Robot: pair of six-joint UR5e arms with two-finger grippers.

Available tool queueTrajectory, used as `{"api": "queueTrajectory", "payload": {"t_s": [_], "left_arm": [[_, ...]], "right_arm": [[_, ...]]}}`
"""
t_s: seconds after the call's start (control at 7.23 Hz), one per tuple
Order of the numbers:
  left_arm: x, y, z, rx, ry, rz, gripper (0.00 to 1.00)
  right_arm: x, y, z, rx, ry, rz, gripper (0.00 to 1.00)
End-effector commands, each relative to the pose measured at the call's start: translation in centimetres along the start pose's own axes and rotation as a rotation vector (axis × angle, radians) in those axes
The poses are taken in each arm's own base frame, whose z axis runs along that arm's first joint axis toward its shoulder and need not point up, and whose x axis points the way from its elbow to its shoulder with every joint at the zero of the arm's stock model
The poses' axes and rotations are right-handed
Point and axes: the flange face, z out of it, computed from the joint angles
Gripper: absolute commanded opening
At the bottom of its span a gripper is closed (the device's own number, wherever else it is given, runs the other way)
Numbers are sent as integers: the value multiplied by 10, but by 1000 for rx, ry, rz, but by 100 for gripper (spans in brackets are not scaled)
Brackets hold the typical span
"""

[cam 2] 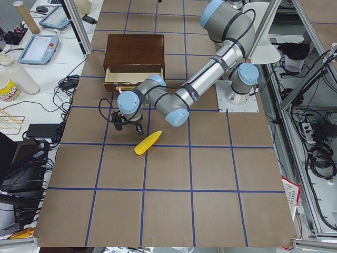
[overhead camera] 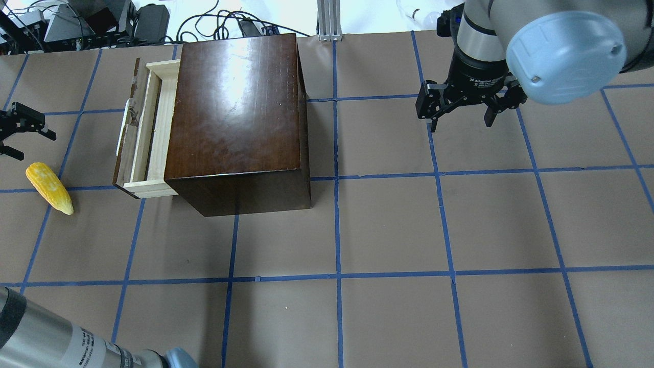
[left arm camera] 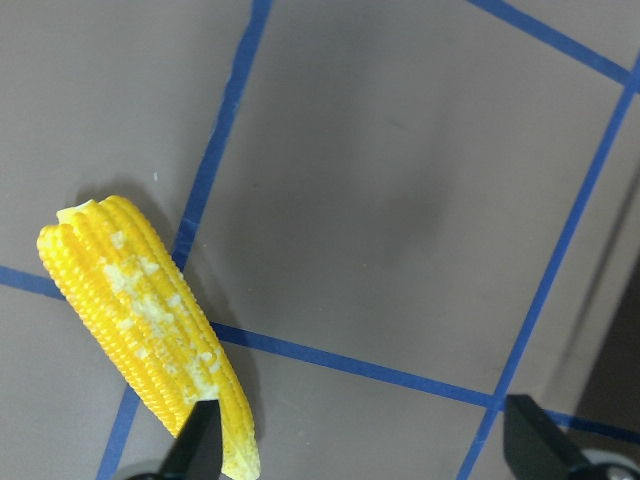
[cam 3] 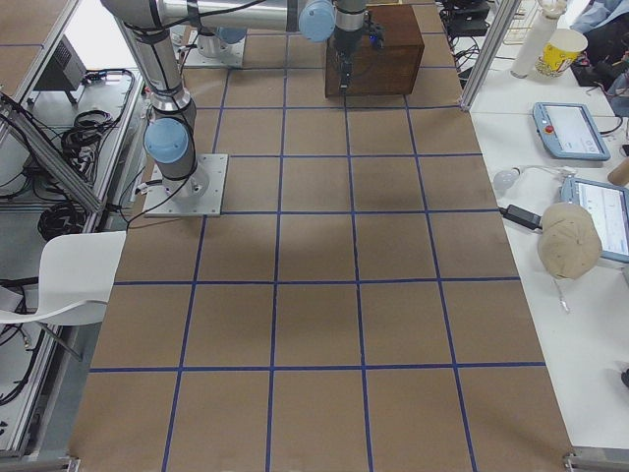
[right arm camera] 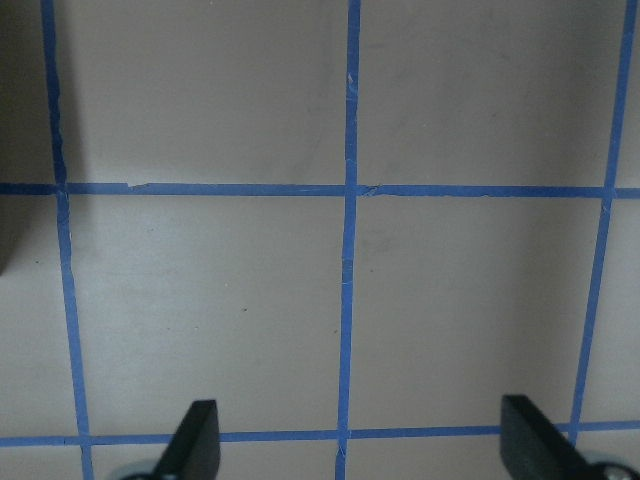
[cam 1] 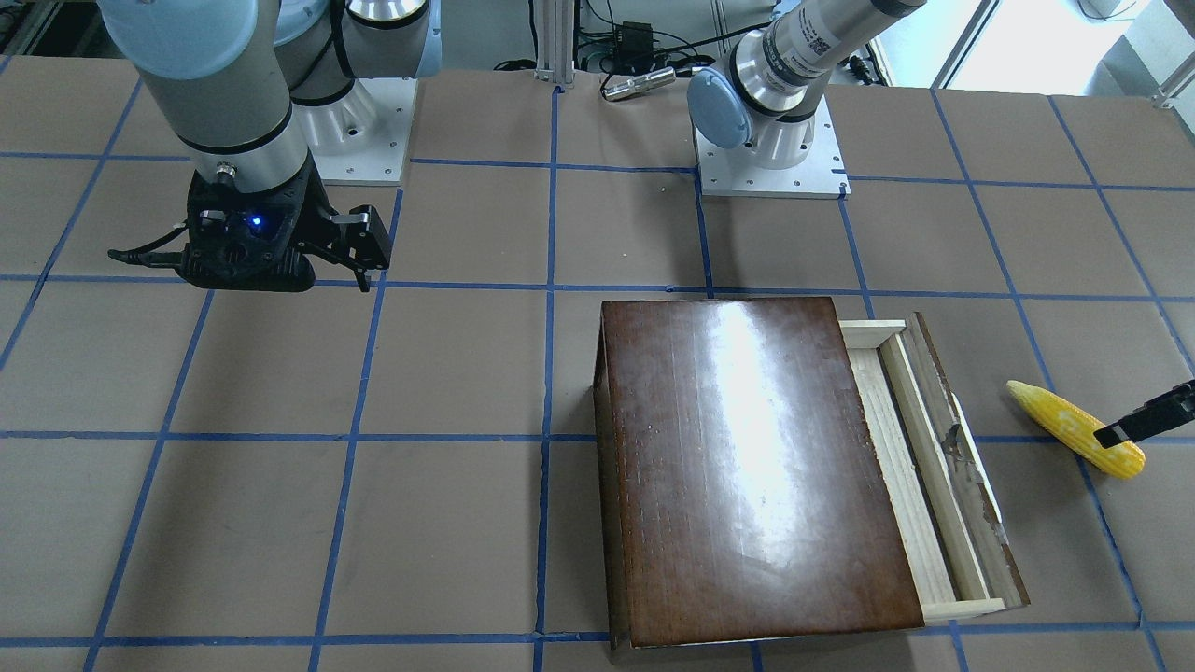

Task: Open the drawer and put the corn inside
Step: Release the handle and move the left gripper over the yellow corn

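Note:
The drawer stands partly pulled out of the dark-brown box. Its pale tray and worn front panel also show in the front view. The yellow corn lies on the table to the left of the drawer front, and also shows in the front view and the left wrist view. My left gripper is open and empty, hovering close beside the corn. In its wrist view one finger overlaps the cob's end. My right gripper is open and empty, above the table right of the box.
The table is brown paper with a grid of blue tape lines. The arm bases stand on white plates at the robot's side. Cables and equipment lie beyond the far edge behind the box.

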Motion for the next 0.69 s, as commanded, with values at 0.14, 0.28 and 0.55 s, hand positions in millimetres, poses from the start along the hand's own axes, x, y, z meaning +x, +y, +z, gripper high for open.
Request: {"api": "queueTrajectory", "payload": {"t_s": [0.14, 0.28, 0.55], "left_arm": [[-25, 10, 43, 76, -211, -65, 100], [-25, 20, 59, 63, -209, -74, 100], [-26, 25, 68, 56, -204, -181, 100]], "right_arm": [[0, 0, 0, 1, -1, 0, 100], [0, 0, 0, -1, -1, 0, 100], [0, 0, 0, -1, -1, 0, 100]]}}
